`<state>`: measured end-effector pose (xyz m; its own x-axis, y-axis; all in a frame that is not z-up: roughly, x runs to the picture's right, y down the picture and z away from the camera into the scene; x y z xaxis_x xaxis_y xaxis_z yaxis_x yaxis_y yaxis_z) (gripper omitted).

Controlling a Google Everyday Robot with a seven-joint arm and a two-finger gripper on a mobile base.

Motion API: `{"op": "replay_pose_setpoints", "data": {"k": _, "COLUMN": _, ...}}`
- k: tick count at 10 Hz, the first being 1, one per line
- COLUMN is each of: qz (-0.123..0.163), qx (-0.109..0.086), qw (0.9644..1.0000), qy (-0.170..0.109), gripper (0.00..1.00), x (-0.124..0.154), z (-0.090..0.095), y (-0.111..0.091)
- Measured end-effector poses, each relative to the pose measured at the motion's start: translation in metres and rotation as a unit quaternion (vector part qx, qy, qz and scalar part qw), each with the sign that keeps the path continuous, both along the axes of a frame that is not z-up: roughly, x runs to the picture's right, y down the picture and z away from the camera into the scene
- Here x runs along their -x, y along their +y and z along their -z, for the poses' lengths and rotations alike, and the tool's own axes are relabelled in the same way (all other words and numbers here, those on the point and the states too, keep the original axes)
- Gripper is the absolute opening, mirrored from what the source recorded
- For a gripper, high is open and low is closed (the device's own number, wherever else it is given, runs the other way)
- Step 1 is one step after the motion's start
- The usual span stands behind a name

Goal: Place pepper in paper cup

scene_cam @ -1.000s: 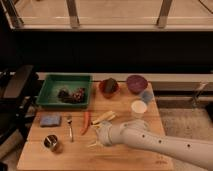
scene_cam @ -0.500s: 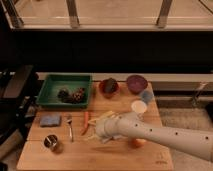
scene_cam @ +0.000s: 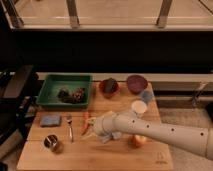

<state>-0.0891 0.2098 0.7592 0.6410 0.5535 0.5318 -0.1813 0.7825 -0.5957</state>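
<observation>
tool low at pepper | grip: cannot tell | close across pepper's middle | paper cup behind tool, near

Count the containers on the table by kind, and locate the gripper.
Bowls: 2, red bowl and purple bowl
Cups: 2, paper cup and blue cup
Trays: 1, green tray
Cans: 1, metal can
Total: 6
Gripper: beside the pepper

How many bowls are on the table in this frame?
2: a reddish bowl beside the green tray and a dark purple bowl right of it, both at the back. The gripper is near the pepper; none seems hidden.
</observation>
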Motion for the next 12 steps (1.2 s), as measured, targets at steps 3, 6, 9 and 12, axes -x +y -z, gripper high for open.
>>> {"op": "replay_pose_setpoints", "data": {"k": 3, "qz": -0.006, "qx": -0.001, "qw": 1.0, "qy": -0.005, "gripper": 0.65, "x": 0.0, "z": -0.005, "y": -0.002}}
{"op": "replay_pose_setpoints", "data": {"k": 6, "qz": -0.018, "qx": -0.009, "qw": 0.9996, "qy": -0.019, "gripper": 0.65, "x": 0.007, "z": -0.014, "y": -0.011}}
{"op": "replay_pose_setpoints", "data": {"k": 9, "qz": -0.03, "qx": -0.017, "qw": 0.999, "qy": -0.027, "gripper": 0.65, "x": 0.009, "z": -0.017, "y": -0.018}}
{"op": "replay_pose_setpoints", "data": {"k": 12, "qz": -0.046, "qx": -0.029, "qw": 0.998, "qy": -0.032, "gripper": 0.65, "x": 0.014, "z": -0.023, "y": -0.025}}
